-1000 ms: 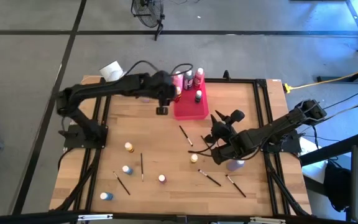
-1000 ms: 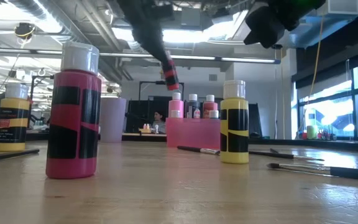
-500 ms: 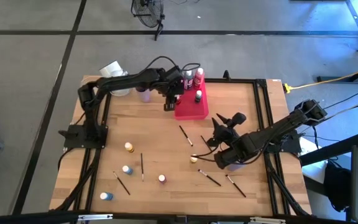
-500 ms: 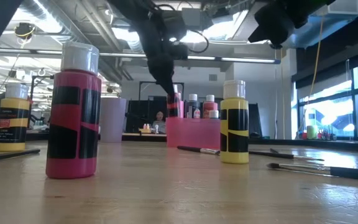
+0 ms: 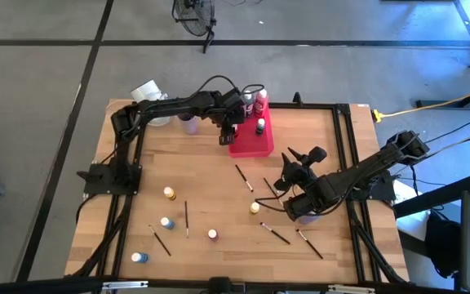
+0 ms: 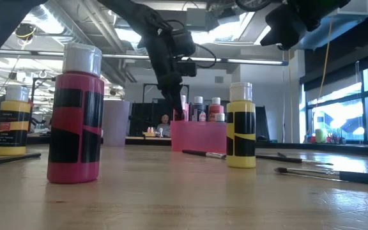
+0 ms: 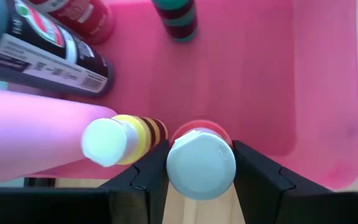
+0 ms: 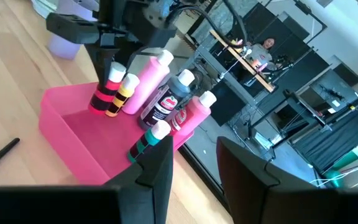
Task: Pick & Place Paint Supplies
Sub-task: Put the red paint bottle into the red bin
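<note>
You had eleven paint bottles in all. Five stood loose on the table [image 5: 317, 131]: two yellow bottles [image 5: 169, 193], two blue bottles [image 5: 166, 222] and one pink bottle [image 5: 212, 234]. Six more were at the one pink tray [image 5: 247, 148]: a red bottle [image 8: 106, 90], a yellow, a tall pink, a dark, a red-pink and a green one. You had at least five paintbrushes [image 5: 187, 219] lying loose, and one lilac cup [image 5: 188, 125]
</note>
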You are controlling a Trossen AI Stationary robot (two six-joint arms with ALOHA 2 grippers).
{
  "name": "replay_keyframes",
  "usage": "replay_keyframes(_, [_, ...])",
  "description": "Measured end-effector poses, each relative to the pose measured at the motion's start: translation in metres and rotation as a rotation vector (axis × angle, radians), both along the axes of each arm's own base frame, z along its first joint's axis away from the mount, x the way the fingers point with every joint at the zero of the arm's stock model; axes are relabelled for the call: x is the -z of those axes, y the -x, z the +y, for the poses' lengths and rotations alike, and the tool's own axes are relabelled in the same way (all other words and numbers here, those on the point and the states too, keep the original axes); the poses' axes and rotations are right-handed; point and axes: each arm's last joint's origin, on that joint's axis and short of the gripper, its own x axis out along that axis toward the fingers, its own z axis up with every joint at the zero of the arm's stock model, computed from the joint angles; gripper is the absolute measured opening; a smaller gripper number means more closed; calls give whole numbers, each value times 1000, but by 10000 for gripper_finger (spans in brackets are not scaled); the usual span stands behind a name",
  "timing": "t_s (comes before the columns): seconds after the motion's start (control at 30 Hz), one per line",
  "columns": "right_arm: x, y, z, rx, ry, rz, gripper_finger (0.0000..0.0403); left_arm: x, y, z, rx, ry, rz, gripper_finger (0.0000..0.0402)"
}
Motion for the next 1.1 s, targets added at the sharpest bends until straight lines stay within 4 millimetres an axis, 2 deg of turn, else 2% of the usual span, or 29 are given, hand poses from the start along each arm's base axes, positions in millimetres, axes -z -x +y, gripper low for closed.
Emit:
replay_keyframes(0.27, [0,0,0,0,-4,5,128,0,0,5,-28,0,-20,145])
replay_keyframes(0.63, [1,2,-1,7,-10,-1,128,25,-7,11,-47,27,20,145])
replay_keyframes(1.1, [6,4,-2,9,-9,1,128,28,-3,20,-92,41,16,145])
